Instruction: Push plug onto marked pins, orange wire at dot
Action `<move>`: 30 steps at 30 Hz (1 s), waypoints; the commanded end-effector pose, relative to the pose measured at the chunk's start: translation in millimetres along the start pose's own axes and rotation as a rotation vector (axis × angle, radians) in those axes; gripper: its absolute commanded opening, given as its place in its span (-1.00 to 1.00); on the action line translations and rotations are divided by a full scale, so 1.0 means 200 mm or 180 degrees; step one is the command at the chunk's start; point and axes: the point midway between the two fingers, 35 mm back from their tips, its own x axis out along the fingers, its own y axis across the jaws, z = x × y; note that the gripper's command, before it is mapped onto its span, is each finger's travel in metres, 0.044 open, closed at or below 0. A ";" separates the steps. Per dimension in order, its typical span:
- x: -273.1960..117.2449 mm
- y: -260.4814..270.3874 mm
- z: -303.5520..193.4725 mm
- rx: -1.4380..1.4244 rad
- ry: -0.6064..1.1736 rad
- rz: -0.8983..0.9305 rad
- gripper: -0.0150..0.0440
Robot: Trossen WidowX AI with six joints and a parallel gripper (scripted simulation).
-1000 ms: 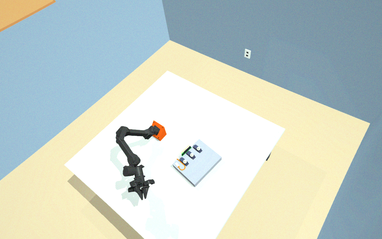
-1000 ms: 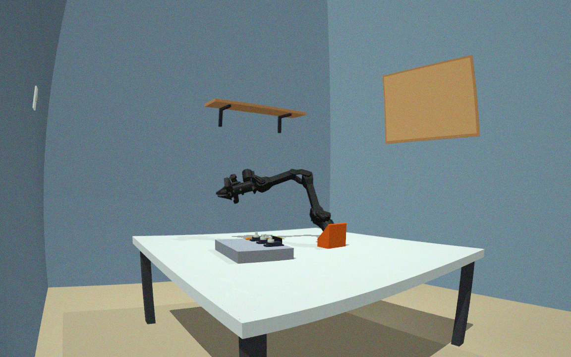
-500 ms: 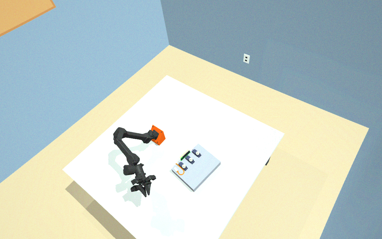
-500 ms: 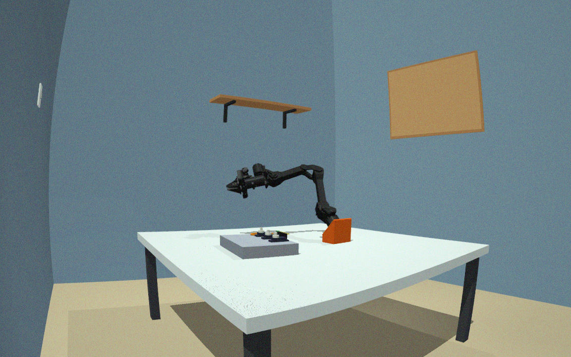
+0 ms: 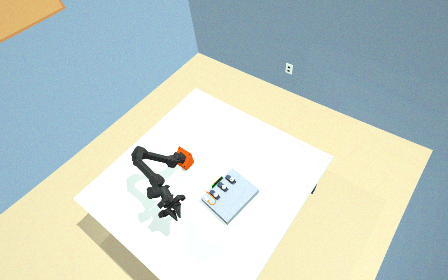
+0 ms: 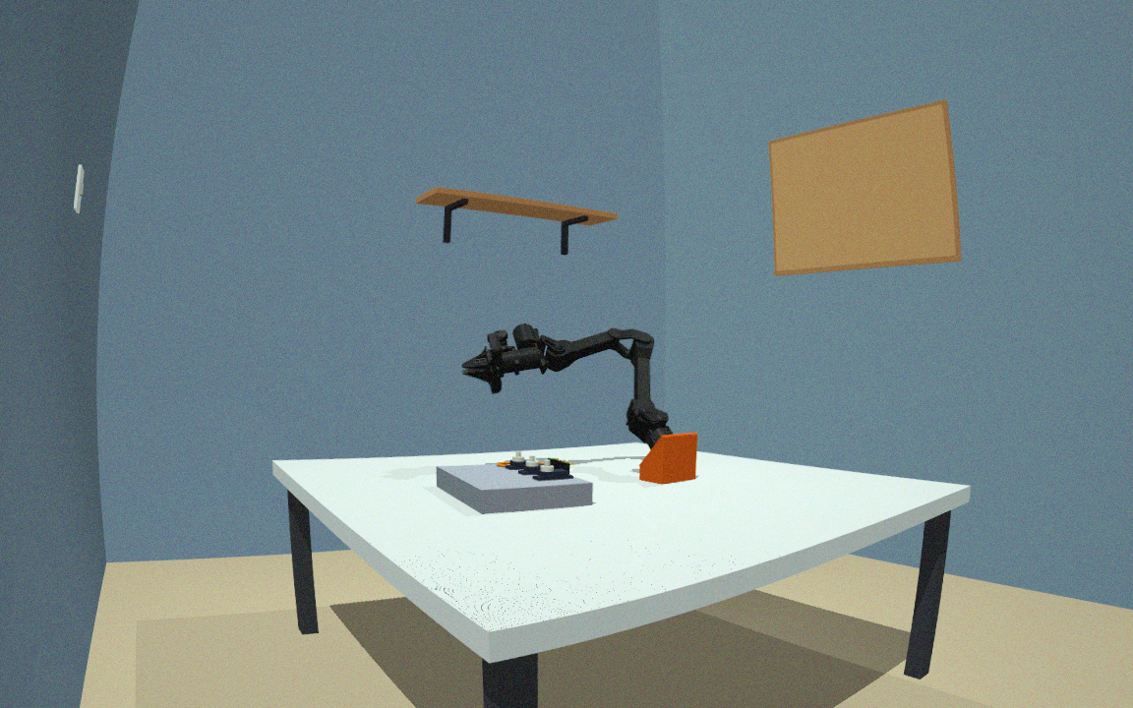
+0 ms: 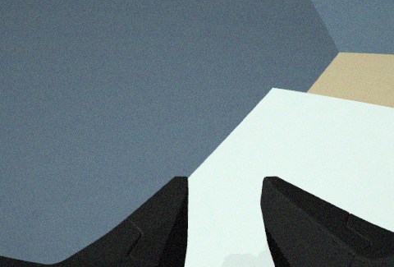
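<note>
My gripper (image 5: 178, 218) (image 6: 464, 370) (image 7: 225, 190) is partly open with nothing between its fingers. It is high above the table, off to the side of the grey holder (image 5: 236, 205) (image 6: 535, 500). The white plug (image 5: 206, 198) lies at the holder's left corner in the top view, with its orange lead (image 5: 211, 204) looped beside it. Three dark servos with white hubs stand in a line, the nearest to the plug being one servo (image 5: 215, 195). A black pin strip (image 5: 217, 182) with green and yellow runs along the edge. Single pins, dot and plug holes are too small to see.
The orange arm base (image 5: 188, 161) (image 6: 669, 459) stands on the white table (image 5: 197, 114) (image 6: 729, 528). A wall shelf (image 6: 517, 206) and a brown board (image 6: 861, 189) hang on the walls. The wrist view shows a table corner, floor and walls, not the holder.
</note>
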 end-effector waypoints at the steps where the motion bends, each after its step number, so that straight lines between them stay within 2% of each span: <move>1: -0.05 0.05 -0.04 0.0044 0.0043 0.0138 -0.10; 25: -0.33 0.31 -0.32 0.0178 0.0315 0.0847 -0.10; 30: -0.31 0.31 -0.36 -0.0098 0.0448 0.0824 -0.10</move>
